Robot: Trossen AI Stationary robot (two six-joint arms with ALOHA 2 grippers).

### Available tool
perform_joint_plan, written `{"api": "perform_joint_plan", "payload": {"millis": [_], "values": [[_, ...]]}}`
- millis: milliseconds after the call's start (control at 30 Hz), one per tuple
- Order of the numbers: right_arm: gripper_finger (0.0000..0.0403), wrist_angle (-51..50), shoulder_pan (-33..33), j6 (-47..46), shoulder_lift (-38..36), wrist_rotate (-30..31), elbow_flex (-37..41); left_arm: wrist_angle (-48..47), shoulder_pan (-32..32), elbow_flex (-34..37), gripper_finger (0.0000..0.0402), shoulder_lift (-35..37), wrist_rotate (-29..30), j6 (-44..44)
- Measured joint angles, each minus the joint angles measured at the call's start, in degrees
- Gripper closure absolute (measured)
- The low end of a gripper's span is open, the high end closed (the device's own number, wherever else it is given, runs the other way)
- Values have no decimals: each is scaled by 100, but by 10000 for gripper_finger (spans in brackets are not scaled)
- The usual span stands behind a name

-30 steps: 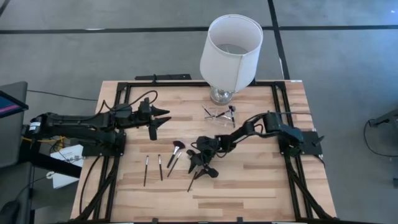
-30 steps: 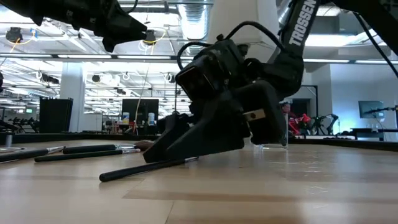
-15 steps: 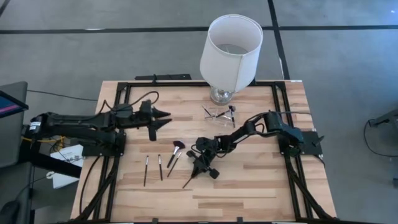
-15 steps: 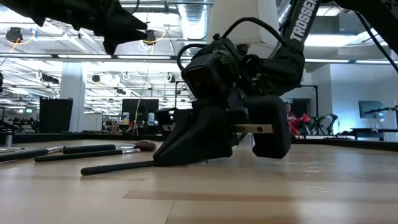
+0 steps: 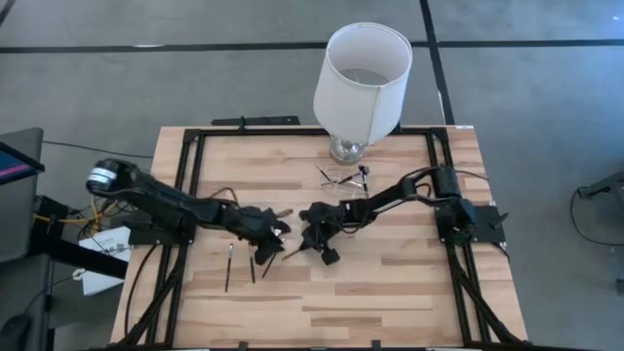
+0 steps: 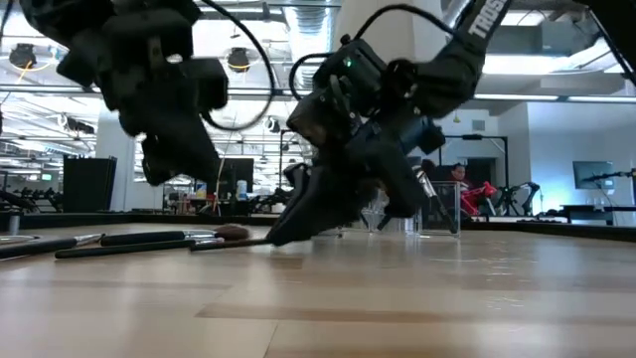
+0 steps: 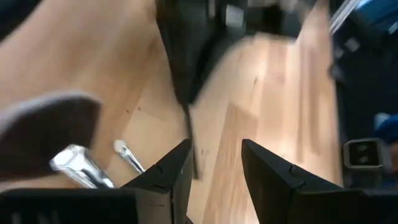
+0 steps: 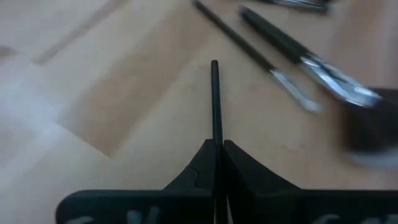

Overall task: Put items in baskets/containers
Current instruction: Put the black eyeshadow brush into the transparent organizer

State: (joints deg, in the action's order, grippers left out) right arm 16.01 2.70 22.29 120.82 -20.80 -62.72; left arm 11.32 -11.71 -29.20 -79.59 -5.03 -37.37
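High view: the right gripper is at mid-bench, clamped on a thin brush, with the left gripper just left of it. Two brushes lie on the bench further left, and the clear tray sits by the lamp at the far side

Low view: the brush slants to the bench

Left wrist view: fingers apart

Right wrist view: fingers together on the brush handle
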Motion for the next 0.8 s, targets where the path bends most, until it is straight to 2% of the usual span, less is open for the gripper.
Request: {"api": "perform_joint_plan", "payload": {"millis": [100,167,333,800], "values": [[398,-182,-4,-140,-193,213,0,8,-38,-200,266,-503,24,329],[397,-200,4,-225,-271,206,0,22,-15,-360,266,-749,261,704],[399,-154,19,-254,-298,274,-9,26,39,-618,266,-982,536,1894],[397,-37,19,-131,-435,630,-22,-27,257,-653,266,-1053,594,1955]]}}
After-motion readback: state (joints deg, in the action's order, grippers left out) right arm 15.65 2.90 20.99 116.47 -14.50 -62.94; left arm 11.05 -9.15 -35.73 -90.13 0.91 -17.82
